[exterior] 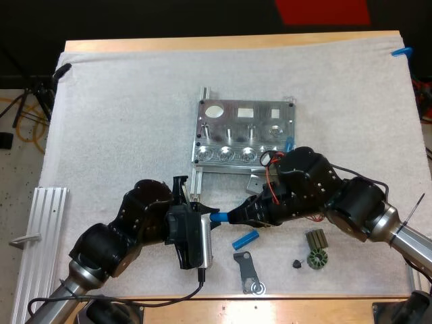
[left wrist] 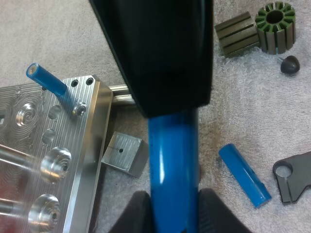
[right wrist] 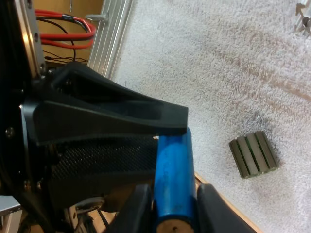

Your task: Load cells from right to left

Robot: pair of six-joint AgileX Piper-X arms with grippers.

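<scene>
A blue cylinder point(exterior: 220, 216) hangs in the air between both grippers, in front of the metal fixture point(exterior: 244, 133). My left gripper point(exterior: 204, 217) is shut on one end of it, its fingers point(left wrist: 140, 212) pressing the cylinder point(left wrist: 172, 160) from both sides. My right gripper point(exterior: 236, 217) is shut on the other end point(right wrist: 174, 174), with the left arm's black finger point(right wrist: 112, 114) just beyond. One blue cylinder point(exterior: 289, 144) stands tilted in the fixture's right-hand corner point(left wrist: 46, 80). Another point(exterior: 246, 239) lies loose on the mat point(left wrist: 244, 174).
Near the mat's front right lie a dark bracket point(exterior: 250, 270), a green-grey stator point(exterior: 316, 258), a ribbed block point(exterior: 315, 237) and a small black cone point(exterior: 297, 263). A small grey block point(exterior: 256, 181) sits by the fixture's front. An aluminium extrusion point(exterior: 40, 229) lies at the table's left edge.
</scene>
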